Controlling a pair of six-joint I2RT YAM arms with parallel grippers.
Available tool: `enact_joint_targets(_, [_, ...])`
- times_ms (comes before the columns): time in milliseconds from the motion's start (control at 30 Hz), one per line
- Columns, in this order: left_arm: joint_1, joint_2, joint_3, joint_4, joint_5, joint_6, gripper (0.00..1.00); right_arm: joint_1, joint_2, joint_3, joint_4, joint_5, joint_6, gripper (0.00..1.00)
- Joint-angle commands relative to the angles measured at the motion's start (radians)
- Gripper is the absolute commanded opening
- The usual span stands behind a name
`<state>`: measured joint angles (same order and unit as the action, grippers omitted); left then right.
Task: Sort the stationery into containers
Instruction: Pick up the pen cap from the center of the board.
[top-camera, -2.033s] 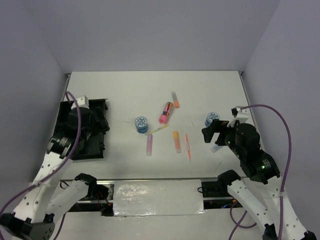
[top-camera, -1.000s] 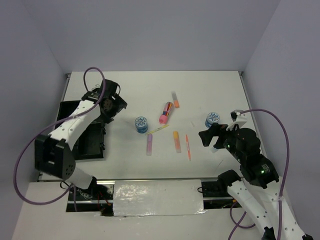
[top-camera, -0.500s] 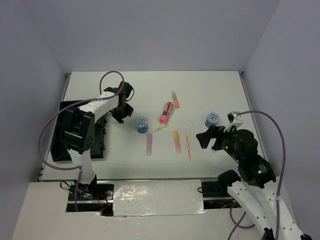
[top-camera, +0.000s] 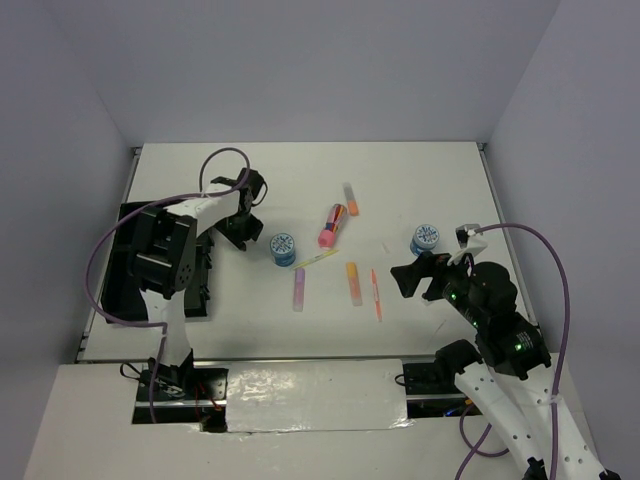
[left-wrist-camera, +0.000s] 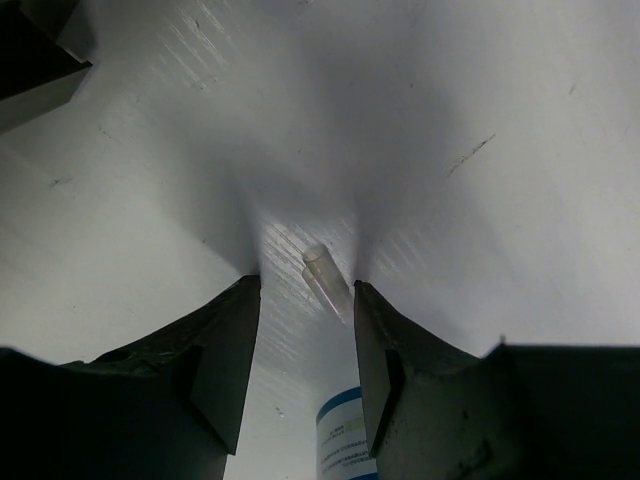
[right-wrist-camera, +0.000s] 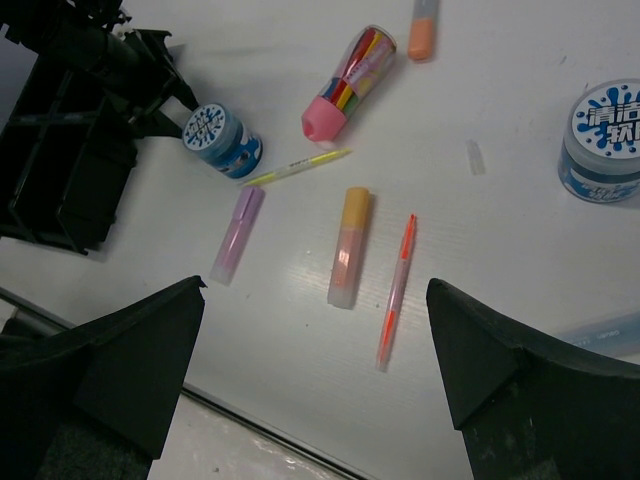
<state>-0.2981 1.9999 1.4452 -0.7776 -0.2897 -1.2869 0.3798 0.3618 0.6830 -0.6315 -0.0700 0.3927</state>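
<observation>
The black tray (top-camera: 125, 290) with its little walls sits at the left edge of the white table (top-camera: 420, 180). The pens and sticks lie out on the table, apart from the tray. One round blue and white tub (top-camera: 282, 247) stands near the middle. The other tub (top-camera: 425, 238) stands far to the right. Between them lie a fat highlighter (top-camera: 332, 224) with a pink cap and bright colours inside, a thin yellow pen (top-camera: 316, 259), a lilac stick (top-camera: 298, 288), an orange stick (top-camera: 353, 283) and a thin orange pen (top-camera: 376, 294). A short stick with an orange tip (top-camera: 350, 198) lies farther back.

The left gripper (left-wrist-camera: 303, 288) is down at the table near the blue and white tub. Its fingers are partly apart, and a small see-through piece (left-wrist-camera: 325, 280) lies loose between them. The right gripper (right-wrist-camera: 315, 290) hangs over the pens, spread wide and holding nothing.
</observation>
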Motion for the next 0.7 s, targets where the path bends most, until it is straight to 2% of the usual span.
enact_joint_targets(0, [0.002,0.010,-0.003,0.006,-0.005,-0.005,0.54,0.004,-0.003,-0.005,0.056,-0.017,-0.003,1.00])
enact_joint_targets(167, [0.002,0.034,0.021,0.003,-0.009,-0.002,0.54,0.002,-0.017,-0.013,0.062,-0.022,-0.005,1.00])
enact_joint_targets(267, [0.002,0.037,0.004,0.009,-0.003,-0.006,0.45,0.004,-0.015,-0.011,0.064,-0.022,-0.005,1.00])
enact_joint_targets(433, [0.002,0.034,-0.054,0.044,0.014,-0.008,0.38,0.004,-0.009,-0.007,0.067,-0.025,-0.006,1.00])
enact_joint_targets(567, [0.002,0.030,-0.074,0.055,0.018,-0.005,0.19,0.004,-0.012,-0.010,0.065,-0.025,-0.008,1.00])
enact_joint_targets(600, [0.002,0.023,-0.091,0.060,0.018,0.004,0.13,0.002,-0.012,-0.010,0.067,-0.025,-0.006,1.00])
enact_joint_targets(633, [0.001,0.013,-0.100,0.069,0.018,0.015,0.02,0.002,-0.008,-0.010,0.067,-0.028,-0.006,1.00])
enact_joint_targets(667, [0.001,-0.013,-0.123,0.089,0.018,0.027,0.00,0.004,-0.007,-0.010,0.069,-0.030,-0.006,1.00])
